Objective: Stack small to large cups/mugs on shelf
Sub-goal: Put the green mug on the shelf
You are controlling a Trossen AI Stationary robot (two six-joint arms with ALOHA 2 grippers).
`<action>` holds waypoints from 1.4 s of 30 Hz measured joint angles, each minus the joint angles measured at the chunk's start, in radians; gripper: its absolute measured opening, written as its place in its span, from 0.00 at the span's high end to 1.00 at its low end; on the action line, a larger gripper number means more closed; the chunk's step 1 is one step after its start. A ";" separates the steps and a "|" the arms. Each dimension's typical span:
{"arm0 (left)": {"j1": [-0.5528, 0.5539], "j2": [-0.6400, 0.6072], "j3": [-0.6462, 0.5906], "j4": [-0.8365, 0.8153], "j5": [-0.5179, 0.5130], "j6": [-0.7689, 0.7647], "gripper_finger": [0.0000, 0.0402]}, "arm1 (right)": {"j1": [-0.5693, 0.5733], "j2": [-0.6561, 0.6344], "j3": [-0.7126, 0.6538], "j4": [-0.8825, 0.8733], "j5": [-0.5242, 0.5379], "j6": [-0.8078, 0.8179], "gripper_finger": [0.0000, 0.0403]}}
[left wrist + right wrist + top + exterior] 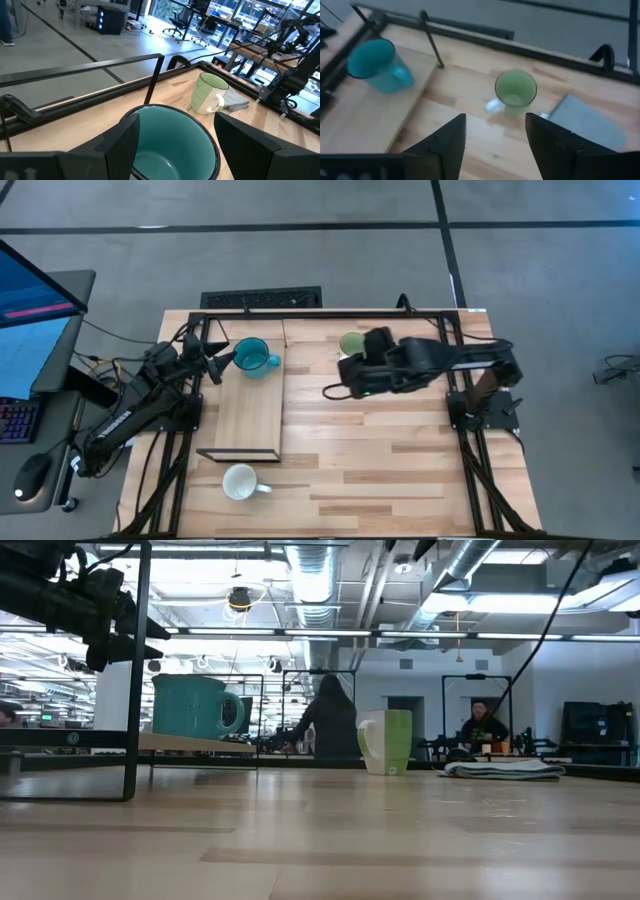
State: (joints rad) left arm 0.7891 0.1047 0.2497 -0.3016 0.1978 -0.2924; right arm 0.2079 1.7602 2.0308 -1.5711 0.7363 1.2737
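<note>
Teal mug point(251, 357) stands upright on the far end of the shelf point(245, 415), a light-wood board on the desk point(400, 450). The left gripper point(222, 363) sits just beside it, fingers partly open and empty. The light green mug point(351, 344) stands on the desk near the far edge; the right gripper point(495, 145) hovers above it, partly open, arm stretched across. The white mug point(240, 481) sits near the shelf's front end. Risk: a descent off-centre could clip the green mug's rim and tip it.
</note>
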 joint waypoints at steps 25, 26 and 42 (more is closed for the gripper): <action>-0.001 0.000 0.000 -0.002 0.007 -0.006 0.38 | 0.071 -0.432 -1.078 1.418 0.155 -0.049 0.44; -0.001 0.000 0.000 -0.004 0.007 -0.008 0.38 | 0.055 -0.403 -1.078 1.465 0.155 -0.049 0.44; -0.001 0.000 0.000 -0.007 0.007 -0.010 0.38 | -0.095 -0.122 -1.078 1.856 -0.108 0.060 0.44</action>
State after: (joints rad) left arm 0.7883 0.1051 0.2497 -0.3088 0.2047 -0.3027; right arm 0.1134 1.6379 0.9524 0.2851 0.6287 1.3339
